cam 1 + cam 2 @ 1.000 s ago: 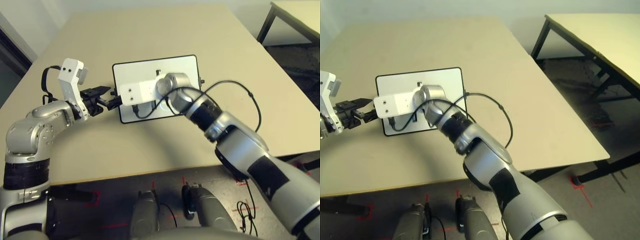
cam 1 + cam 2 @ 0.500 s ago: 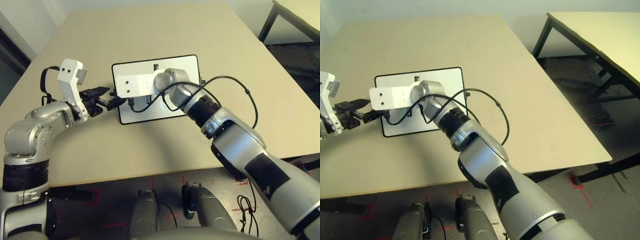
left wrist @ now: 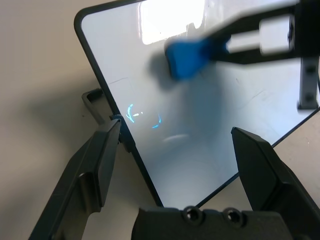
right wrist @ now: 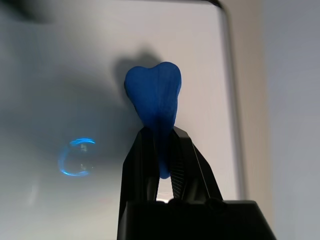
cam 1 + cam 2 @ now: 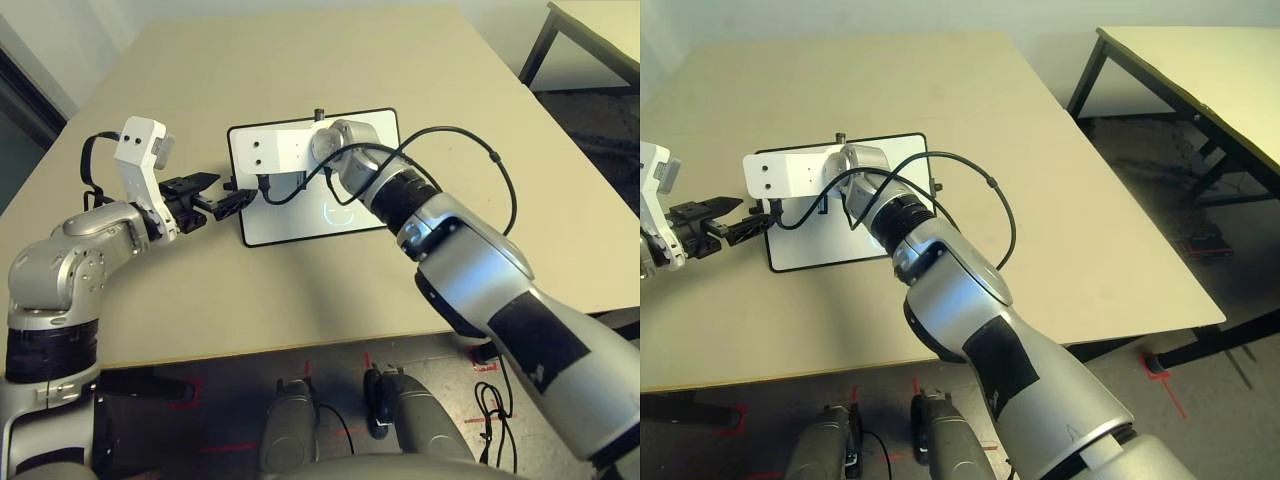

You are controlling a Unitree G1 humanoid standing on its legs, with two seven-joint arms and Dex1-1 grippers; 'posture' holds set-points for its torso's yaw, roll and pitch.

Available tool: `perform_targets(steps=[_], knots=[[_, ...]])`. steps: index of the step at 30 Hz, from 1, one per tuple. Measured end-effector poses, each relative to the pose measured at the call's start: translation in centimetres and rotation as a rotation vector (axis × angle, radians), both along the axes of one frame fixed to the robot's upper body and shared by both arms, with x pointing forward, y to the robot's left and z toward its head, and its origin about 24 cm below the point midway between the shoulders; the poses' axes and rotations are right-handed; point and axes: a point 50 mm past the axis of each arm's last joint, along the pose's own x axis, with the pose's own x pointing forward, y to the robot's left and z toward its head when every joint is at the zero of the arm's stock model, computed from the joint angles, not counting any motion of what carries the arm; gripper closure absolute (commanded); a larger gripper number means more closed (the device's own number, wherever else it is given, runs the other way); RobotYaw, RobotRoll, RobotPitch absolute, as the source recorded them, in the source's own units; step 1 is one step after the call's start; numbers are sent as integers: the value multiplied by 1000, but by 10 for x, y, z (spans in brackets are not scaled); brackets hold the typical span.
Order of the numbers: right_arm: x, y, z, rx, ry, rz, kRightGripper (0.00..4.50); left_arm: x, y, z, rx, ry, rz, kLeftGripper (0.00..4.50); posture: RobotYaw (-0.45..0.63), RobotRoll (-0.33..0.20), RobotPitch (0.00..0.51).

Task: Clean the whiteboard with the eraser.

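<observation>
The left gripper (image 5: 232, 196) is hovering at the near-left edge of the whiteboard (image 5: 350, 212), its jaws standing wide apart. In the left wrist view, one finger (image 3: 95, 165) is sitting outside the black frame by a small knob, while the other finger (image 3: 257, 167) is hanging over the white surface. Whether either finger is touching the board is hard to judge from these views.

The whiteboard is propped up at a tilt on the tan table (image 5: 300, 60), roughly in the middle of it. A curved light reflection is showing on the near half of the board.

Farther along, the right arm is reaching across the board from the right. The right gripper (image 4: 161, 137) is clamping the eraser (image 4: 154, 95) by its narrow waist, with the jaws closed tightly on it. The eraser's free blue end is pointing toward the white surface over the board's far-left part, and its shadow is falling directly behind it. The eraser is sitting apart from the reflection.
</observation>
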Motion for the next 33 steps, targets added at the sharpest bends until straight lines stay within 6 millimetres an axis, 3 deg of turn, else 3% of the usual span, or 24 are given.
perform_targets(steps=[3,7,9,14,20,28,33], knots=[[-12,-5,-16,-34,51,34,4236,0,0,1,-1,-2,0,0,78,0,154],[-13,-6,-16,-61,65,17,4236,1,0,2,-4,-4,-3,0,77,0,154],[-8,-2,-12,-66,58,-9,4236,2,0,2,-6,-5,-4,0,77,0,154],[12,0,24,13,-55,-114,4236,3,-1,1,-8,-2,-10,0,92,0,152],[15,0,22,30,-75,-107,4237,2,-1,0,-9,2,-8,0,88,0,159],[6,-34,-4,-14,6,-37,4237,2,0,0,-10,1,-8,0,63,0,158],[12,-48,0,-52,8,-95,4237,4,-1,-1,-14,10,-15,0,54,0,152]])
